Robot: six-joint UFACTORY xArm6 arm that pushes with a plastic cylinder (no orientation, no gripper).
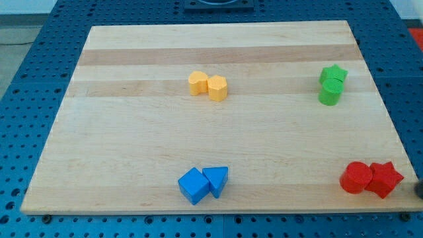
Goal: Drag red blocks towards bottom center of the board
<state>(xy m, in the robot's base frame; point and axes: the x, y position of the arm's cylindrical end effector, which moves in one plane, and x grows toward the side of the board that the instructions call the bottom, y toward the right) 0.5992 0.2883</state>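
Note:
Two red blocks sit touching at the board's bottom right corner: a red cylinder (357,177) on the left and a red star (385,178) on the right. Only a dark sliver of my rod shows at the view's right edge. Its tip (420,192) is just right of the red star, off the wooden board (132,145), with a small gap between them. The rest of the arm is out of view.
A blue cube (193,186) and a blue triangular block (217,180) touch at bottom centre-left. Two yellow blocks (207,85) touch at upper centre. A green star (334,73) and a green cylinder (330,93) sit at upper right.

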